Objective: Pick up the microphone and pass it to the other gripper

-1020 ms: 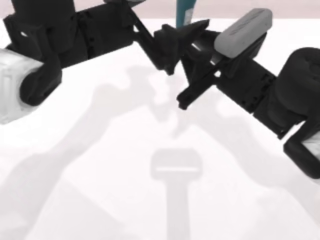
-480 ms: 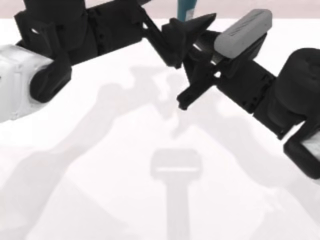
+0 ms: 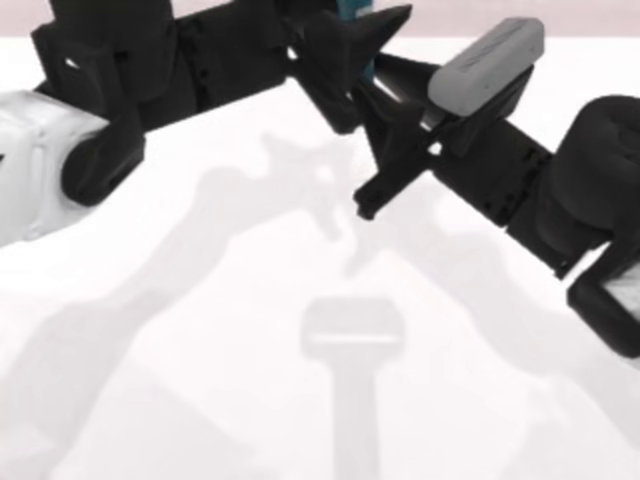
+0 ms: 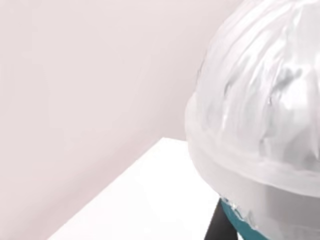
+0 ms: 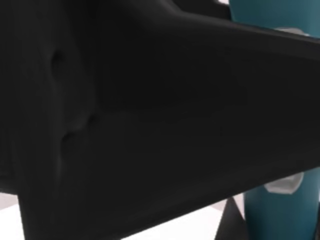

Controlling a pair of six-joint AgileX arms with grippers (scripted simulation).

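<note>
The microphone stands upright high above the table at the back middle, only slivers of its teal handle showing between the two black grippers. My right gripper reaches in from the right, shut on the handle low down. In the right wrist view one fingertip sits against the handle, near the white switch. My left gripper comes from the left, closed on the handle's upper part. In the left wrist view the white-grey head looms close, with one black finger beside the teal.
The white table carries only the arms' shadows and a grey T-shaped shadow near the front middle. Its back edge meets a pale pink wall. The left gripper's black body blocks most of the right wrist view.
My left gripper has moved right and then up toward the back, closing in over the microphone's handle and covering more of it. The right arm has stayed still.
</note>
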